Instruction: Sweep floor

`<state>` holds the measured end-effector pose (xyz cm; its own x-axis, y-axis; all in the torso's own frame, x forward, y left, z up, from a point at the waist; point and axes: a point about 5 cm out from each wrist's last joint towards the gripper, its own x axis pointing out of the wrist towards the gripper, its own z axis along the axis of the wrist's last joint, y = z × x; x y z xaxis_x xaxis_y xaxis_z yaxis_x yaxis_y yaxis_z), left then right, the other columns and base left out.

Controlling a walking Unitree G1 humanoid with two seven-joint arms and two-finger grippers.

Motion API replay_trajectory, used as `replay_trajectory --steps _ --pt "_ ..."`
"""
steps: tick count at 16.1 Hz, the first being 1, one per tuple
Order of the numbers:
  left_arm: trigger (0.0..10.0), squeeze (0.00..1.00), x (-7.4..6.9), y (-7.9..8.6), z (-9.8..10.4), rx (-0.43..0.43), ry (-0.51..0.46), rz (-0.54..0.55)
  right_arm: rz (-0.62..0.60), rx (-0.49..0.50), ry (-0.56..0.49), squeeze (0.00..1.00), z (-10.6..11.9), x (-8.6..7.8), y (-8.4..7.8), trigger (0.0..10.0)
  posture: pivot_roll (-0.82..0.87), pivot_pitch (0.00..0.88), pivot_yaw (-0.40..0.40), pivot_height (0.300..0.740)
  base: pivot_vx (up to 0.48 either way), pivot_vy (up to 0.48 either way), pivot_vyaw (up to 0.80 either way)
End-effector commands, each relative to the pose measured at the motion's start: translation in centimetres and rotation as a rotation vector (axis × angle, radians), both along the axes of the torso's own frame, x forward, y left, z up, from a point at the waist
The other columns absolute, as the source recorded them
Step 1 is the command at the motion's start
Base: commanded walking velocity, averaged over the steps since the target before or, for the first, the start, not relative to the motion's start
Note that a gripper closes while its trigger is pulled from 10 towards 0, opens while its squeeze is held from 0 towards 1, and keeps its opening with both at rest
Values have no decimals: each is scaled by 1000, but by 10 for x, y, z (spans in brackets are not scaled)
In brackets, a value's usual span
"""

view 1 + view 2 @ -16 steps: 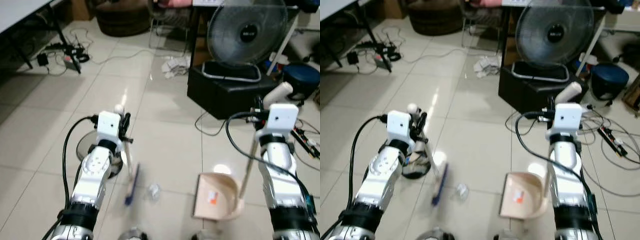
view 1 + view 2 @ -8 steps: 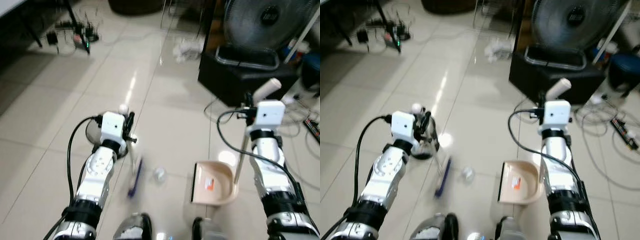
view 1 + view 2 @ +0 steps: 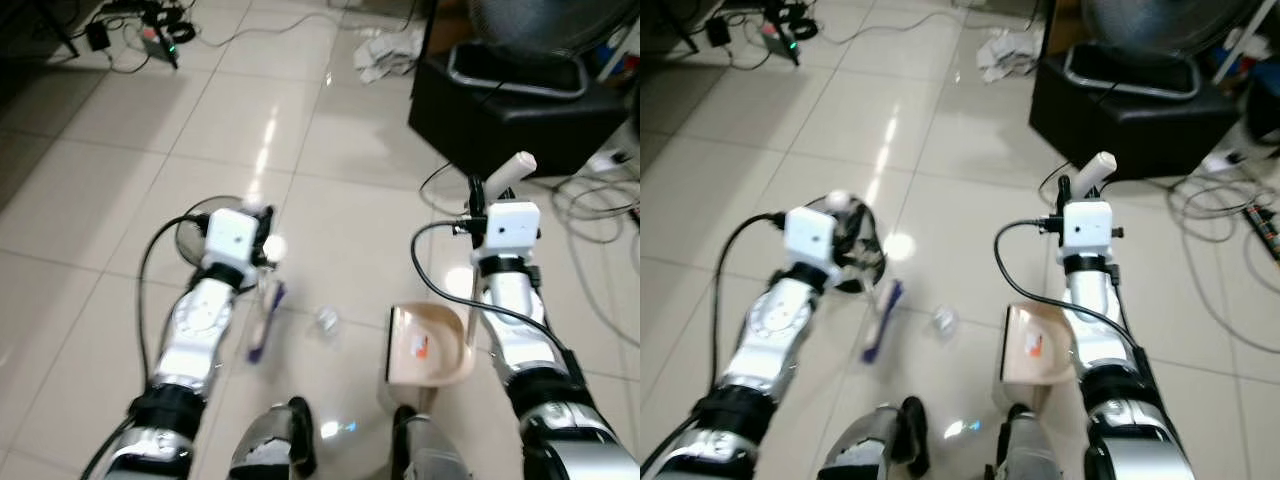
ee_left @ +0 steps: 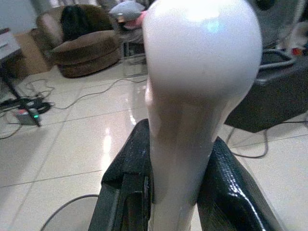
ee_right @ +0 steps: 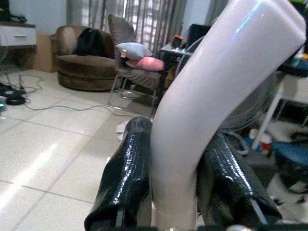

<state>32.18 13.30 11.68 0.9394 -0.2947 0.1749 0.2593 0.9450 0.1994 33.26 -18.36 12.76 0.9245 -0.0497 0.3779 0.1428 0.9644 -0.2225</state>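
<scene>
My left gripper [image 3: 262, 246] is shut on the white handle of a small broom [image 4: 192, 96]; its blue bristle head [image 3: 264, 325] rests on the tiled floor in front of my feet. My right gripper [image 3: 478, 200] is shut on the long white handle [image 5: 211, 106] of a beige dustpan [image 3: 428, 346], which lies flat on the floor to the right. A small piece of clear crumpled litter [image 3: 326, 319] lies on the tiles between the broom head and the dustpan. An orange scrap [image 3: 419, 348] sits inside the pan.
A black box [image 3: 520, 110] carrying a standing fan stands ahead on the right, with cables [image 3: 600, 200] trailing beside it. Crumpled paper [image 3: 388, 52] lies near the box. A round waste bin [image 3: 195, 235] sits by my left arm. A power strip [image 3: 155, 30] lies far right.
The camera has tilted down and moved forward, so my feet now show. Both grippers keep their hold. The litter sits closer to the dustpan than the broom head does.
</scene>
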Motion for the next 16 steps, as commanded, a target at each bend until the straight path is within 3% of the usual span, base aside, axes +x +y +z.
replay_trajectory --steps 1,5,7,9,11,16 --pt "10000 0 -2 -7 0 -14 5 -33 17 21 -29 0 0 -1 9 10000 153 328 112 740 0 0 0" --pt "10000 0 -7 -25 5 -76 24 -137 24 54 -42 0 -3 0 24 10000 160 315 129 740 0 0 0" --pt "10000 0 -12 -34 5 -107 47 -203 40 25 -19 0 -9 -1 32 10000 163 307 127 740 0 0 0" --pt "10000 0 -14 -41 9 -149 69 -280 10 29 3 0 -13 0 30 10000 169 318 129 740 0 0 0" --pt "10000 0 -24 -47 15 -126 71 -443 -9 36 8 0 -15 0 27 10000 168 297 129 740 0 0 0" --pt "10000 0 -23 -45 38 -153 57 -527 -56 134 7 0 -15 1 16 10000 156 251 133 740 0 0 0"
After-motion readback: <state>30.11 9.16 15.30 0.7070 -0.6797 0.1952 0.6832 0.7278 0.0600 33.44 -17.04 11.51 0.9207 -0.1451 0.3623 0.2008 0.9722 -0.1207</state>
